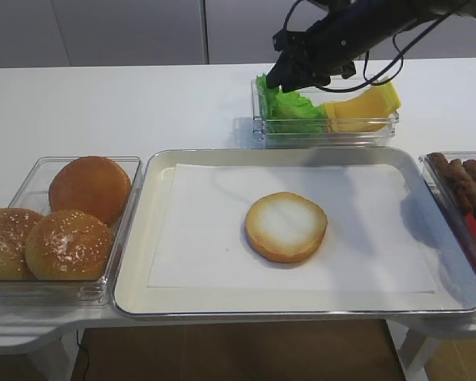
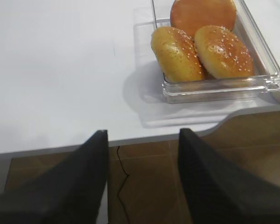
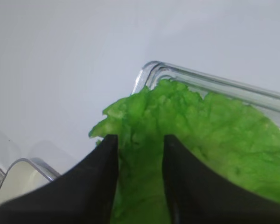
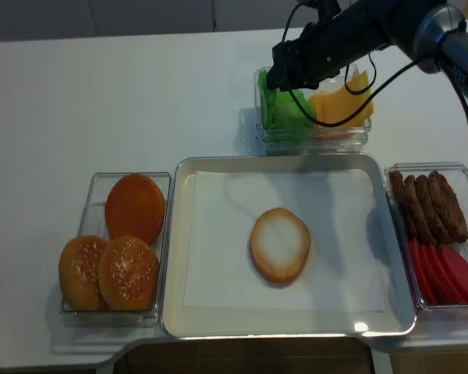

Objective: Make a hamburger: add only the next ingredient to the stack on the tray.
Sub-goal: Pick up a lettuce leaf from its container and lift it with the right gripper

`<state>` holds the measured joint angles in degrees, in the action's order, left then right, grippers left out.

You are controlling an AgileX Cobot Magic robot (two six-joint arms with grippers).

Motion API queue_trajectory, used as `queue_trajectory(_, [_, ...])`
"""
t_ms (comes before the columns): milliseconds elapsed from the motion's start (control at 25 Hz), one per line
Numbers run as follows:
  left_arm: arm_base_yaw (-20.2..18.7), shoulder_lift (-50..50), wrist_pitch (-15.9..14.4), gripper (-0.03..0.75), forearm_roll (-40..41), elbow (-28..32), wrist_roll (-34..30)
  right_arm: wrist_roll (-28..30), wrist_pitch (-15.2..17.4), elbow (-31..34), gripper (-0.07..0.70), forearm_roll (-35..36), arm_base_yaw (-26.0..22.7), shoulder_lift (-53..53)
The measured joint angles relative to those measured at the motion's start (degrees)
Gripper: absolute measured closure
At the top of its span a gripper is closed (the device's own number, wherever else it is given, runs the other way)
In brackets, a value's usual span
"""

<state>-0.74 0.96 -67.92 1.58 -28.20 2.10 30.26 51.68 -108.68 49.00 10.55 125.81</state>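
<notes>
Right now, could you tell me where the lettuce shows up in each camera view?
Exterior high: lettuce upper centre-right, beneath the right gripper.
Right wrist: lettuce fills the lower right, between the fingers.
Left wrist: not in view.
Exterior high (realsense): top, right of centre.
Shared landmark: its clear container.

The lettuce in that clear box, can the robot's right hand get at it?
Probably yes. The right hand is already down at the lettuce, with a black finger on each side of a green fold. Nothing covers the box, so the way looks free.
</notes>
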Motion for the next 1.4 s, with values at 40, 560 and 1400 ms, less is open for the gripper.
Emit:
queue_trajectory(40, [0.0,0.0,0.0,0.358,0.0,0.0,0.0,0.0,0.0,0.0,0.395,0.0,0.0,0.0])
queue_trajectory(560, [0.0,0.0,0.0,0.358,0.0,0.0,0.0,0.0,1.1,0.0,0.513,1.9,0.0,0.0])
queue_trajectory(1400, [0.0,0.0,0.0,0.358,0.0,0.0,0.0,-0.1,2.5,0.0,0.606,3.1,0.0,-0.7])
